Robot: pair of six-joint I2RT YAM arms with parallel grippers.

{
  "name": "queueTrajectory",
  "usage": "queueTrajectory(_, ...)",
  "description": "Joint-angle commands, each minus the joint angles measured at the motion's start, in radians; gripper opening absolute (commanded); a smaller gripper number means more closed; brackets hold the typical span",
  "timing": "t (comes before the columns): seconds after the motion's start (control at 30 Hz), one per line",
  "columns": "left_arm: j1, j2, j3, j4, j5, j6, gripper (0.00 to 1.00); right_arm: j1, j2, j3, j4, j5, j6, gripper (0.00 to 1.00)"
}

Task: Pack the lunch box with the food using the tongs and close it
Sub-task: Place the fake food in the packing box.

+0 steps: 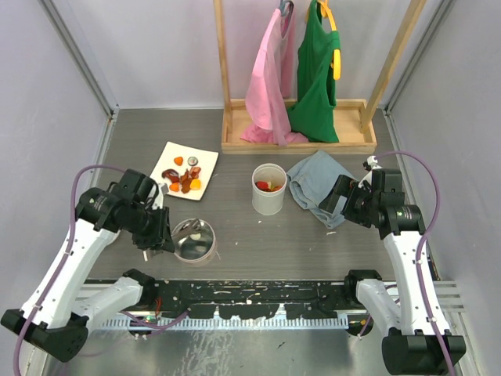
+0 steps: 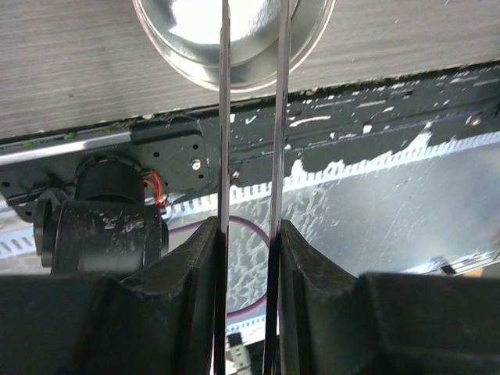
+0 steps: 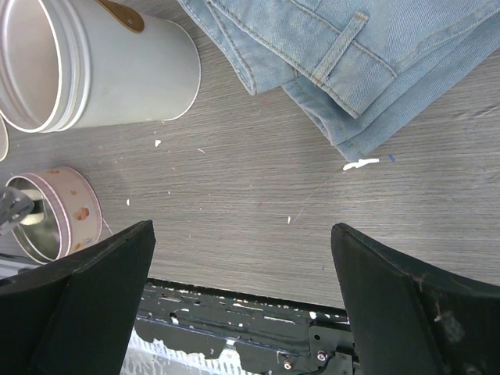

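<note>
Left pincer is seen pinched on both arms of the tongs, whose tips are pointed over the open lunch box; right pincer is spread wide, nothing held. The tongs could be twisted in that narrow grip, or the lunch box knocked. Counted: one tongs, one lunch box, one white canister mid-table (some pieces already inside), one plate bearing roughly seven pieces of food.

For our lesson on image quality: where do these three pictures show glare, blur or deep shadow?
Left wrist view: glare whitens the metal tin and streaks the tongs. Right wrist view: the right hand is featureless black, the jeans crisp. Top view: even light, soft shadows.
</note>
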Motion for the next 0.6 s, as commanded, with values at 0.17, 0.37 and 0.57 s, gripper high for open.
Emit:
queueTrajectory(0.17,-0.124,-0.003,0.003,-0.037,-0.017,-0.052,0.24,0.006,0.007,0.008,0.043,-0.024,0.003,1.00)
queueTrajectory(0.37,-0.179,0.025,-0.024,-0.021,0.026,-0.052,0.29,0.006,0.013,0.009,0.044,-0.020,0.004,1.00)
queueTrajectory(0.57,-0.202,0.033,-0.008,-0.013,0.009,-0.052,0.33,0.005,0.007,0.003,0.047,-0.016,0.004,1.00)
